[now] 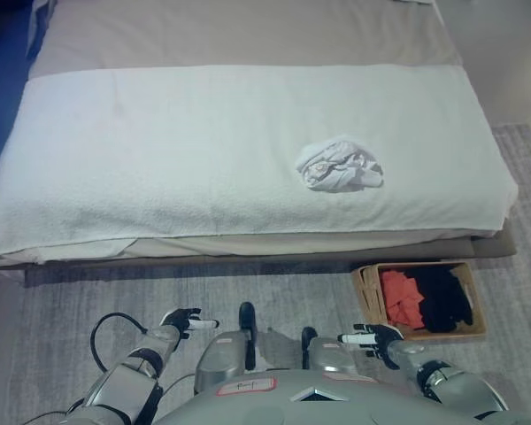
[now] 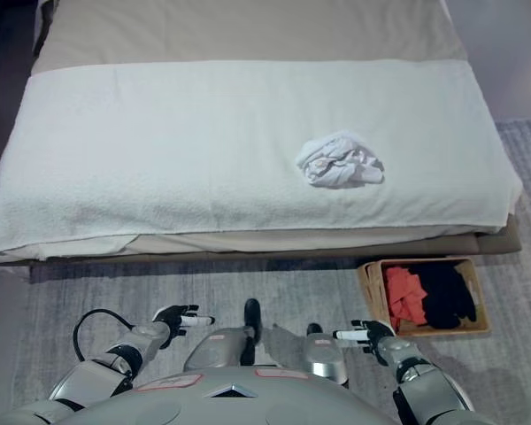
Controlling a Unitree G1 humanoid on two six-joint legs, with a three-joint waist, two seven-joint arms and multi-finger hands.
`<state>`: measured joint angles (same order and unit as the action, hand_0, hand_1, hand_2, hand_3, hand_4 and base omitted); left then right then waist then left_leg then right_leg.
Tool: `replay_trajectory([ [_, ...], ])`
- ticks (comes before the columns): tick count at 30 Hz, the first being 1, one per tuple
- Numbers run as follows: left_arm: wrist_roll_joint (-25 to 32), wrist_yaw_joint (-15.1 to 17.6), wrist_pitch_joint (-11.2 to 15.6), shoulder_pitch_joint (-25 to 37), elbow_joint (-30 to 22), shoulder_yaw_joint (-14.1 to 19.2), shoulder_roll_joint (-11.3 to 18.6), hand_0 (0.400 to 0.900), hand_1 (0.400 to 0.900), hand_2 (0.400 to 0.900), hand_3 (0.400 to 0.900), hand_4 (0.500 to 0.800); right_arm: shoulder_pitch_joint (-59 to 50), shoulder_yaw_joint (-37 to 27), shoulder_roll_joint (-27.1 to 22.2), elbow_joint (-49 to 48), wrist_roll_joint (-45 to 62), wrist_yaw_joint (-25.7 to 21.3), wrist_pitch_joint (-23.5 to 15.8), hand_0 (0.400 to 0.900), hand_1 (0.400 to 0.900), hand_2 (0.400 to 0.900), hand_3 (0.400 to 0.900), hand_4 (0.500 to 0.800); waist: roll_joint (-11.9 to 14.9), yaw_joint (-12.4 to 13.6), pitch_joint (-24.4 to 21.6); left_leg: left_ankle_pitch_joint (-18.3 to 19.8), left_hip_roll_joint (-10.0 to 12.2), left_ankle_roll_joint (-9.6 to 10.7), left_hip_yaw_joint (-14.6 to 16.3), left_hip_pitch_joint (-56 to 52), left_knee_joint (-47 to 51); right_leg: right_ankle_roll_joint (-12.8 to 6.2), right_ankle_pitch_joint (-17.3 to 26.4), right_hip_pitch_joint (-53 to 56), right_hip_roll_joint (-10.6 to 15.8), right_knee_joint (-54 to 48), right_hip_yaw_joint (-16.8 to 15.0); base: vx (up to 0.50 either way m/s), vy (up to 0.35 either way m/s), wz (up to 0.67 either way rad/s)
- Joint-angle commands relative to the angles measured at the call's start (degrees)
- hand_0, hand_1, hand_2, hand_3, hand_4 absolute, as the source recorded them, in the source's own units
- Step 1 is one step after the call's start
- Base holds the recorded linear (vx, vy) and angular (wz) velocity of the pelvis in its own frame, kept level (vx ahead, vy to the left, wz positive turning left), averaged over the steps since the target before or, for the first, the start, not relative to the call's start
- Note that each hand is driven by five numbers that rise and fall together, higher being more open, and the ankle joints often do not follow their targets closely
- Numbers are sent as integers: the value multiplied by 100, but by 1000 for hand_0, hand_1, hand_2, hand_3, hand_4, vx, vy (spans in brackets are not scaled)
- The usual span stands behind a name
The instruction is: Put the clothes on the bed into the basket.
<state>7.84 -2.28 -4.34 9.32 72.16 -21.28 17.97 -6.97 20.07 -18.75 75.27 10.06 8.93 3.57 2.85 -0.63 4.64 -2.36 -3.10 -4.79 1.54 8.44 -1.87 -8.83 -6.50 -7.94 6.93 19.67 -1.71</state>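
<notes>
On the bed [image 1: 115,35], right of the middle of its white blanket [image 1: 159,150], you have one crumpled white garment [image 1: 338,165] lying by itself. Down on the grey rug [image 1: 274,292], just past the bed's near right corner, your wooden basket [image 1: 365,292] holds an orange-red garment [image 1: 401,297] on its left and a black garment [image 1: 443,299] on its right. Your left hand [image 1: 184,320] and right hand [image 1: 377,338] both hover low over the rug, well apart, fingers loosely extended and holding nothing.
</notes>
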Motion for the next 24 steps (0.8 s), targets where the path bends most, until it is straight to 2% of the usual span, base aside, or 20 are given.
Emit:
replay_trajectory([
  [1, 92, 104, 67, 41, -28, 149, 389, 900, 900, 900, 900, 800, 36, 228, -183, -143, 25, -56, 9, 900, 900, 900, 900, 800, 155, -14, -42, 203, -45, 211, -426, 474, -296, 118, 1176, 348, -296, 984, 59, 156, 241, 2],
  [2, 97, 100, 63, 50, -30, 166, 404, 900, 900, 900, 900, 800, 28, 231, -175, -174, 18, -59, 7, 900, 900, 900, 900, 800, 151, 3, -13, 229, -44, 185, -439, 346, -217, 112, 1153, 269, -235, 1079, 224, 246, 294, 15],
  [4, 127, 89, 54, 62, 8, 197, 421, 900, 900, 900, 900, 800, -8, 259, -183, -191, 29, -58, 0, 900, 900, 900, 900, 800, 157, -7, -29, 218, -91, 195, -551, 106, 21, 185, 876, 108, -423, 664, 241, 185, 126, 22],
  [5, 127, 89, 54, 62, 8, 198, 422, 900, 900, 900, 900, 800, -8, 259, -182, -190, 29, -58, 0, 900, 900, 900, 900, 800, 163, -11, -10, 217, -96, 195, -555, 76, 33, 186, 867, 135, -417, 664, 246, 210, 92, 18],
  [6, 91, 86, 48, 95, 61, 193, 435, 900, 900, 900, 900, 800, -55, 260, -214, -181, 32, -72, -5, 900, 900, 900, 900, 800, 155, 52, -13, 264, -54, 234, -564, -62, 137, 265, 537, 9, -297, 102, 540, 150, 52, 14],
  [7, 91, 86, 49, 95, 62, 194, 435, 900, 900, 900, 900, 800, -56, 260, -213, -181, 32, -72, -5, 900, 900, 900, 900, 800, 155, 36, 16, 267, -58, 235, -581, -98, 143, 266, 530, 53, -293, 91, 559, 259, 43, 37],
  [8, 57, 81, 45, 137, 112, 180, 436, 900, 900, 900, 900, 800, -193, 256, -297, -289, 35, -146, -37, 900, 900, 900, 900, 800, 179, 39, 95, 374, -47, 307, -608, -142, 75, 229, 550, -63, -117, -617, 640, 157, -27, 44],
  [9, 35, 75, 60, 156, 116, 180, 445, 900, 900, 900, 900, 800, -244, 258, -340, -359, 12, -164, -46, 900, 900, 900, 900, 800, 210, 32, 151, 427, -77, 334, -654, -173, 39, 199, 631, -110, -61, -1006, 586, 200, -39, 55],
  [11, 57, 73, 85, 219, 125, 187, 427, 900, 900, 900, 900, 800, -429, 160, -519, -461, 37, -272, -82, 900, 900, 900, 900, 800, 238, -3, 271, 570, -93, 374, -670, -264, -81, 74, 1081, -332, 209, -1484, 537, 127, -40, 36],
  [15, 110, 15, 138, 203, 72, 191, 461, 900, 900, 900, 900, 800, -993, -43, -1187, -1027, 77, -519, -166, 900, 900, 900, 900, 800, 304, -70, 487, 664, -164, 420, -673, -407, -156, -117, 1732, -457, 349, -1741, 360, 71, -52, 14],
  [18, 114, -10, 156, 68, 74, 222, 478, 900, 900, 900, 900, 800, -1393, -160, -1702, -1263, 87, -683, -246, 900, 900, 900, 900, 800, 384, -8, 446, 692, -155, 442, -635, -429, -95, -130, 1739, -282, 349, -1796, 440, 52, -124, -2],
  [24, 193, -99, 166, -120, 86, 272, 390, 900, 900, 900, 900, 800, -2255, -69, -2594, -1699, -149, -920, -361, 900, 900, 900, 900, 800, 302, 94, 210, 783, -38, 596, -667, -472, -25, -78, 1413, -16, 317, -2013, 693, 124, -149, 4],
])
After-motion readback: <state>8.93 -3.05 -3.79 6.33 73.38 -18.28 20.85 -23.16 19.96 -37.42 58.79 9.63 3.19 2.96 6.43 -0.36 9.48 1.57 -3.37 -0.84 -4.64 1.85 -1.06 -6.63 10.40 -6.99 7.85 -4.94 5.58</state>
